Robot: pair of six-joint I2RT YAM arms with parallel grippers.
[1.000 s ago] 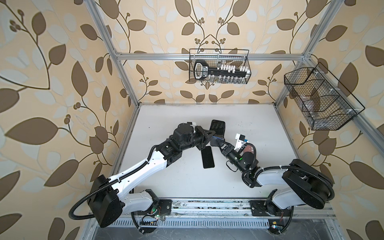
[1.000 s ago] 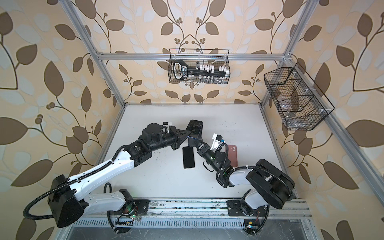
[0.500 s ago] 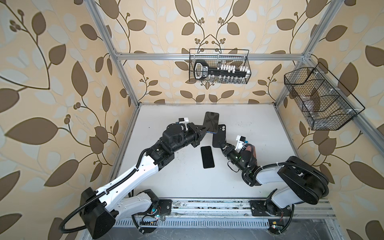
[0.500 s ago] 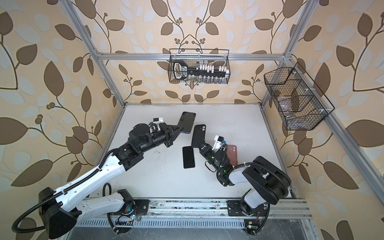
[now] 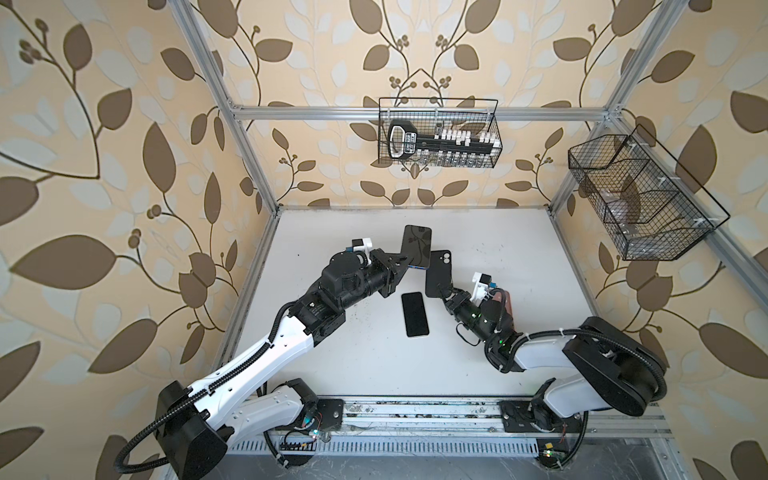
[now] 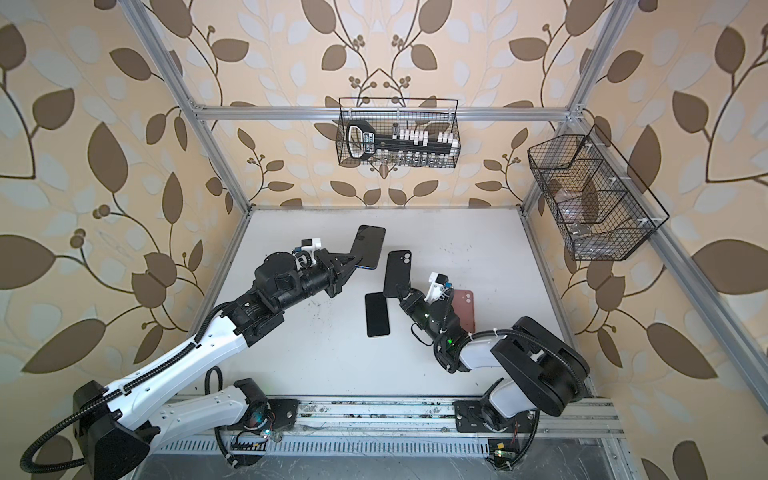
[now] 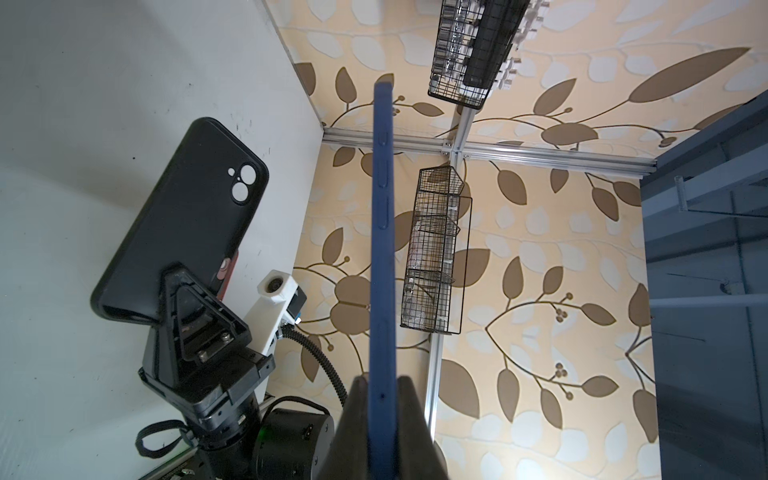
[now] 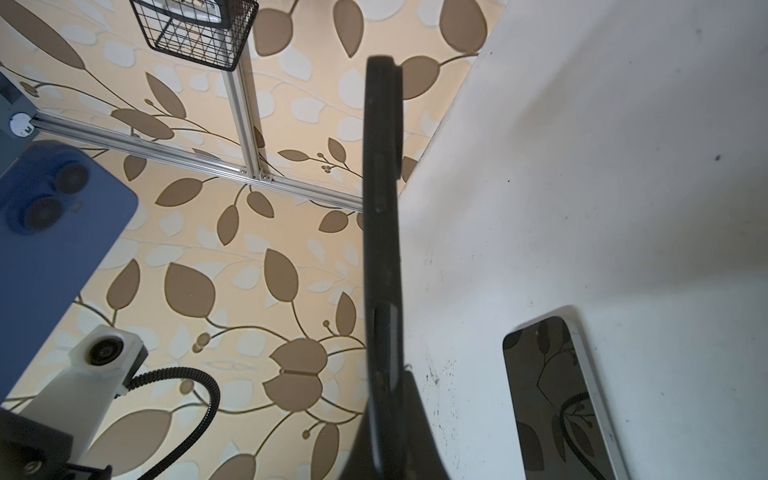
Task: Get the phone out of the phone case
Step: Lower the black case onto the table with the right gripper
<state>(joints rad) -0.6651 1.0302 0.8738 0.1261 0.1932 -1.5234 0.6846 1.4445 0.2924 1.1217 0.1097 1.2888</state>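
The left fingers point(image 7: 353, 419) are clamped on the lower end of the blue phone point(image 5: 415, 246). It is held off the surface point(image 5: 519, 257) with its dark screen facing up, and it has no cover on it. The right fingers point(image 8: 419, 436) pinch the bottom edge of the empty black phone case point(image 5: 438, 272), held up just beside the phone without touching it. A second phone point(image 5: 414, 314) lies screen-up on the surface between the arms. A pink case point(image 6: 464, 309) lies partly under the right arm.
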